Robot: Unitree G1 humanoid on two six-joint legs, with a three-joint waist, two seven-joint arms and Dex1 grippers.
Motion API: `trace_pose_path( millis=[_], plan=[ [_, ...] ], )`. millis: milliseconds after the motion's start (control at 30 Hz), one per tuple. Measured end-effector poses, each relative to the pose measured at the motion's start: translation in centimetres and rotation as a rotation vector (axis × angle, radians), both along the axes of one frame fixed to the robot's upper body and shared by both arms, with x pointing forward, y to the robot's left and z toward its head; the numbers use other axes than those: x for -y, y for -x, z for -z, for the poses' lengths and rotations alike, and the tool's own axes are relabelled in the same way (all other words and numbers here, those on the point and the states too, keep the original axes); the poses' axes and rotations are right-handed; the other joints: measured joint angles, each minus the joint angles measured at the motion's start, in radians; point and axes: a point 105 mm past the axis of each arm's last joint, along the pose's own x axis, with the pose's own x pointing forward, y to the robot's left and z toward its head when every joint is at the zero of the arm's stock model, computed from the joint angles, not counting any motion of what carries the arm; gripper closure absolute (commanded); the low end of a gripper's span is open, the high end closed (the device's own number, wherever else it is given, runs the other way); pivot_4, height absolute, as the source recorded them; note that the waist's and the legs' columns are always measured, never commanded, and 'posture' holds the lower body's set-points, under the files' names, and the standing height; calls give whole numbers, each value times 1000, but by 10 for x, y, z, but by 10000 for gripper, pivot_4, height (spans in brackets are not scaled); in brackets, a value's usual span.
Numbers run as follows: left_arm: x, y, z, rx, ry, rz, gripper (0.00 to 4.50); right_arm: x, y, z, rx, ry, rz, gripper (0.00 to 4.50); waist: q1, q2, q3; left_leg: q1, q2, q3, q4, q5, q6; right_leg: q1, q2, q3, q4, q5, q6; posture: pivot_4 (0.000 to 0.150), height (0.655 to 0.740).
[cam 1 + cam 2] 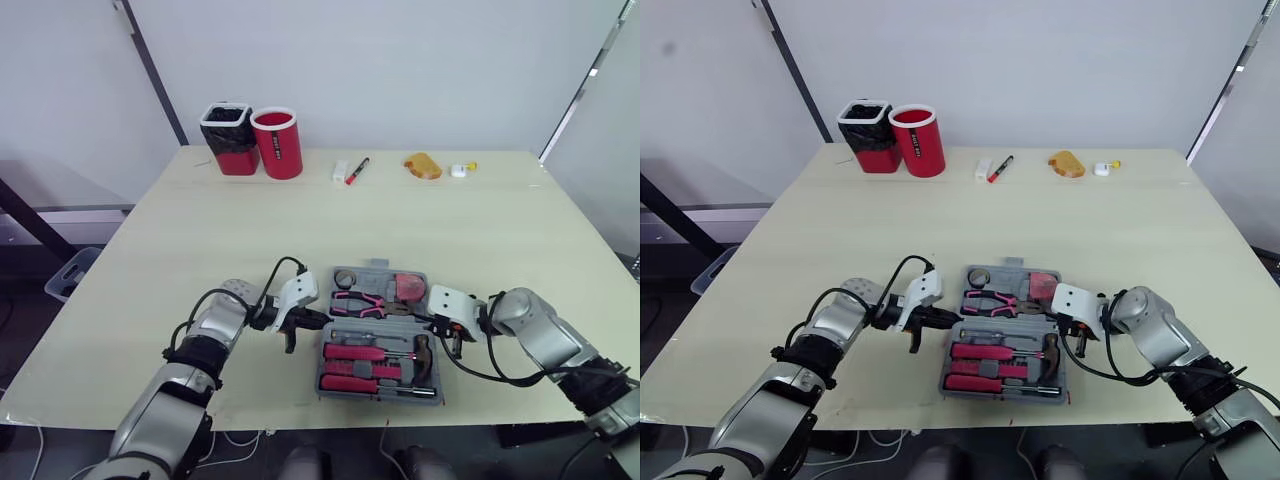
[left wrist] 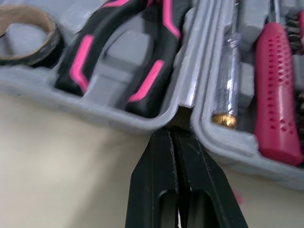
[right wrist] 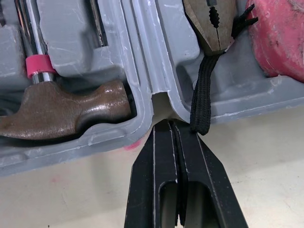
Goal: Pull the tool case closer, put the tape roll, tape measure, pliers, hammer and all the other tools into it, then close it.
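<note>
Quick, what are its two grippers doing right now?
Left gripper: closed, empty, tips at the tool case hinge.
Right gripper: closed, empty, at the opposite hinge end.

A light wooden table [image 1: 200, 230] is set against a white wall [image 1: 400, 60]. Along the table's far edge, a row of items is laid out. At the far left, a red container lined with a black bag [image 1: 229, 139] is placed upright, touching a red cylindrical container [image 1: 277, 143] on its right. Near the middle of the far edge, a small white block [image 1: 341, 171] is positioned just beside a red and black marker [image 1: 357, 170]. Further right, an orange-yellow lump [image 1: 423, 165] is located, with a small white and yellow item [image 1: 460, 170] near it. A grey crate [image 1: 70, 272] is seen on the floor to the left of the table.
</note>
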Motion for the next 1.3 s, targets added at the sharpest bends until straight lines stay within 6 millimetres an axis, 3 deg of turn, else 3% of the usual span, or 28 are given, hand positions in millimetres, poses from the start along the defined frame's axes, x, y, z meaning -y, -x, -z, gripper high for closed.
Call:
trace_pose_path(
  millis=[467,1300],
  plan=[
    [-1,15,4,-8,3,-5,44343,1,2,0,-10,8,-13,44933,-1,0,0,0,0,0,0,0,0,0,0,0,1,0,0,1500,7400],
    [-5,44,11,-13,8,6,44343,-2,30,4,-51,-1,-27,44933,0,0,-1,0,0,-1,0,0,0,0,0,-1,0,0,0,1500,7400]
  ],
)
